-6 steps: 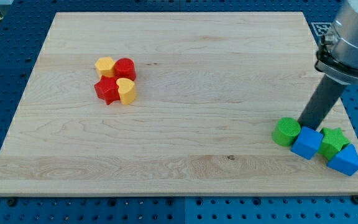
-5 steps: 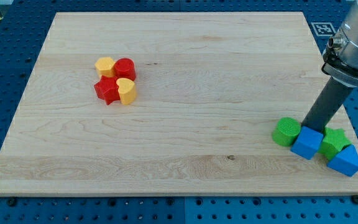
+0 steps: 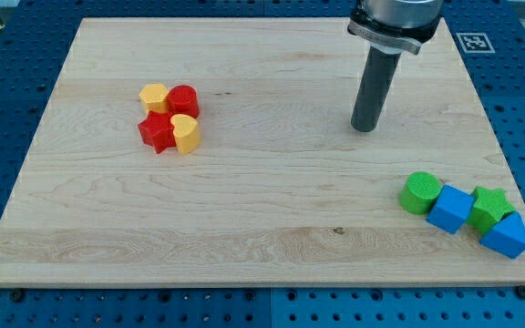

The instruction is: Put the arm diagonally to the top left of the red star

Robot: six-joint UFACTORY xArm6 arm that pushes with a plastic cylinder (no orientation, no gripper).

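The red star [image 3: 156, 132] lies at the view's left on the wooden board [image 3: 262, 237]. It touches a yellow heart [image 3: 186, 133] on its right, a yellow hexagon [image 3: 154, 97] above it and a red cylinder [image 3: 183, 100] at its upper right. My tip [image 3: 364, 128] rests on the board far to the right of this cluster, at about the star's height in the view. It touches no block.
At the view's bottom right sit a green cylinder [image 3: 420, 193], a blue cube [image 3: 450, 210], a green star [image 3: 489, 207] and a blue triangular block [image 3: 507, 234], packed together near the board's right edge.
My tip has left the green and blue blocks at the bottom right and moved up and to the left, toward the board's middle. No block has moved.
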